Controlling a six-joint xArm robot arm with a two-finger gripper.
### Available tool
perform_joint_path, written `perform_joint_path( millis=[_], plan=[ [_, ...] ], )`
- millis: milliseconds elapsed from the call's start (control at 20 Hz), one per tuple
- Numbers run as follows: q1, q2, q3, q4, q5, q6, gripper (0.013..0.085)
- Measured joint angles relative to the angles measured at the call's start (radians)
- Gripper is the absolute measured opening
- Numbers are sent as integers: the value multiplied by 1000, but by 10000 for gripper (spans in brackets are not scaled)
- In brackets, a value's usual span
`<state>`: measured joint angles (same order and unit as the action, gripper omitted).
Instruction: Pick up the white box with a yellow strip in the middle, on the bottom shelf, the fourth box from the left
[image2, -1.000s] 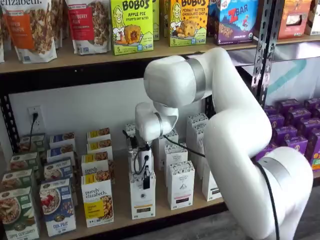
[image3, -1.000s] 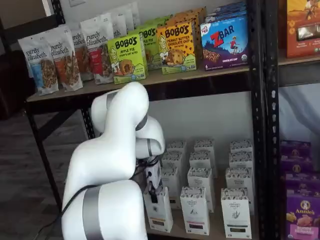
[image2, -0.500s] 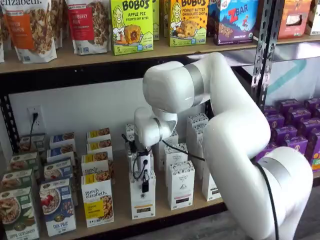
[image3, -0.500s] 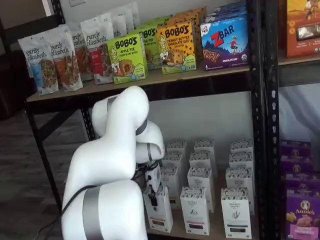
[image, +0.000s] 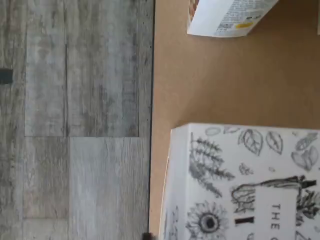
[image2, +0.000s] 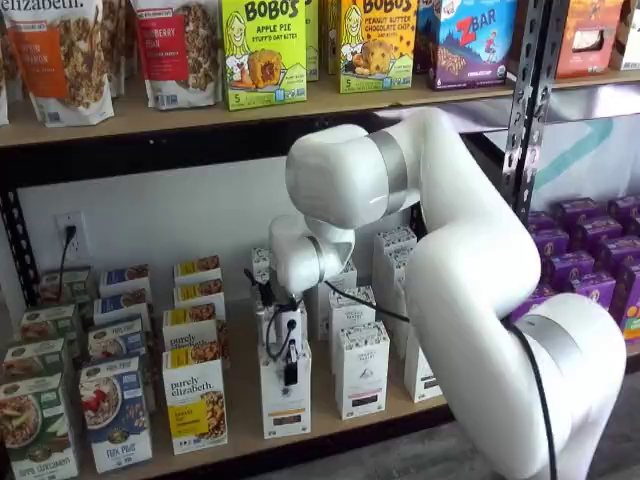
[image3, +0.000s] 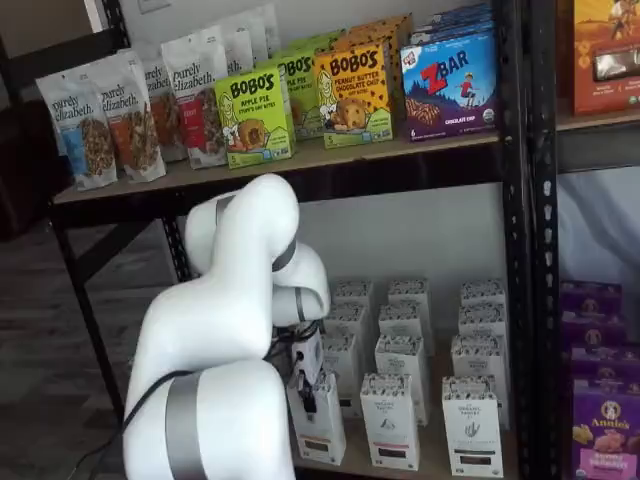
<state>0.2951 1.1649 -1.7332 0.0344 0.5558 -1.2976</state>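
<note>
The white box (image2: 285, 405) stands at the front of the bottom shelf (image2: 242, 395), with its dark label low on its face. My gripper (image2: 290, 370) has come down onto its top. One black finger lies against the front face, and the other is hidden. In a shelf view the box (image3: 322, 430) and gripper (image3: 309, 392) sit just beside my arm. The wrist view shows the box's speckled, drawn top (image: 240, 185) close up on the tan board (image: 210, 85). The box rests on the shelf.
More white cartons (image2: 361, 372) stand to its right and behind it. Purely elizabeth boxes (image2: 195, 402) stand to its left. Bobo's boxes (image2: 263, 50) stand on the higher shelf. Purple boxes (image2: 590, 250) sit at the far right. Grey floor (image: 75, 120) lies beyond the shelf's front rail.
My arm has shifted slightly down, and the gripper has settled a little lower over the white box. The box has not moved.
</note>
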Motion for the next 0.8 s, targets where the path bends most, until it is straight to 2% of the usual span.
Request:
perform_joint_path(
  millis=[600,650,700,800],
  plan=[
    [5,6,-14,0,21,6,690],
    [6,6,-14,2,21,4,650],
    [6,6,-14,5,21,2,650],
    [7,5,-14,11,24,-2,570]
  ],
)
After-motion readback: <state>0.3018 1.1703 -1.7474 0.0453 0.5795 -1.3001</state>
